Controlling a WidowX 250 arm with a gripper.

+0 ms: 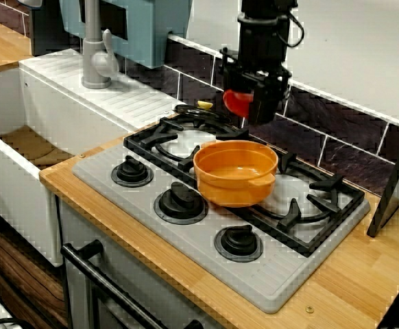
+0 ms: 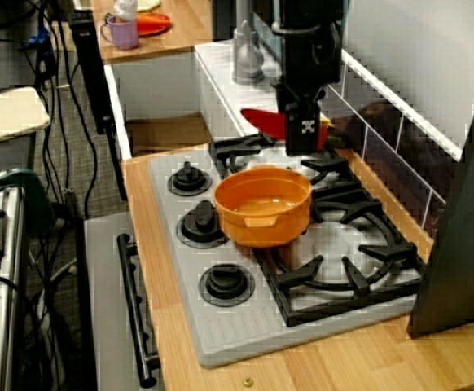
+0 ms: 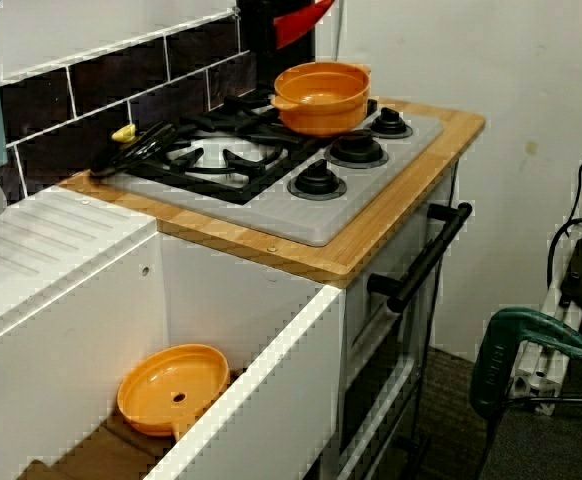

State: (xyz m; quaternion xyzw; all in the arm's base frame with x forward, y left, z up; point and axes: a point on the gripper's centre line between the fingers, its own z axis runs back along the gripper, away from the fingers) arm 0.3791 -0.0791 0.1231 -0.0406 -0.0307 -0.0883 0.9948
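Gripper point(image 1: 256, 110): black, hanging from the 1 arm above the rear of the grey stove top point(image 1: 206, 267). It is closed on a red object point(image 1: 236, 103), which sticks out sideways from between the fingers and hangs in the air, touching nothing else. How wide the jaws stand cannot be told; the black housing hides them in the front view and in the view along the counter.

Orange pot point(image 1: 235, 171): below the gripper and a little forward of it, toward the knobs, upright on the grate, no lid on. Gripper and pot are apart, with clear air between the red object and the rim.

3 black knobs in a row, further forward of the gripper than the pot; the middle knob point(image 1: 180, 199) is just beside the pot's wall.

Small yellow piece point(image 1: 205, 105): low beside the gripper, at the back edge by the tiles.

Orange lid point(image 3: 171, 388): well apart from the gripper, lying down in the sink point(image 3: 261, 400), seen in the view over the sink.
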